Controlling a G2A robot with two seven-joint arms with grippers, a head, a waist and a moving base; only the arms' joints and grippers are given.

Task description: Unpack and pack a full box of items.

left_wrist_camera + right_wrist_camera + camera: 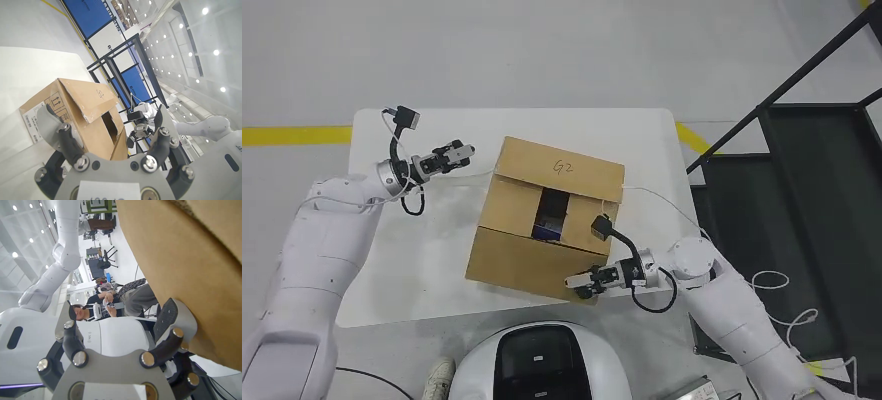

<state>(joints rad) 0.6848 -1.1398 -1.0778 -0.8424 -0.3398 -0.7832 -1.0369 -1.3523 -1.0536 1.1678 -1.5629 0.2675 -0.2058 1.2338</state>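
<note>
Plainly, the box [512,215] sits in the middle of the white tabletop [422,270], turned a little askew to its edges. Its top flaps [572,170] are folded partway over, so a narrow slot stays open between them. Through that slot we see a dark blue item [552,218] inside, and we judge the box to be packed, or nearly so.

We read the two arms as posted at opposite corners so that each can work a flap from its own side. The left end effector [457,155] hangs just beside the far corner with its fingers spread wide and nothing between them. We cannot tell whether it touches the cardboard. The right end effector [582,285] is at the near corner, likewise spread and holding nothing. The smooth grey back of one finger [186,317] lies against the box wall, and its ribbed black pad faces away from it.

The box is plain brown corrugated board, matte and stiff. In the left wrist view, the flap edge [88,118] is frayed and whitish, as where tape has been torn off. One side wall carries a white label [31,121]. We expect the flaps to bend easily along their creases, and the smooth tabletop to let the box slide if it is pushed.
</note>
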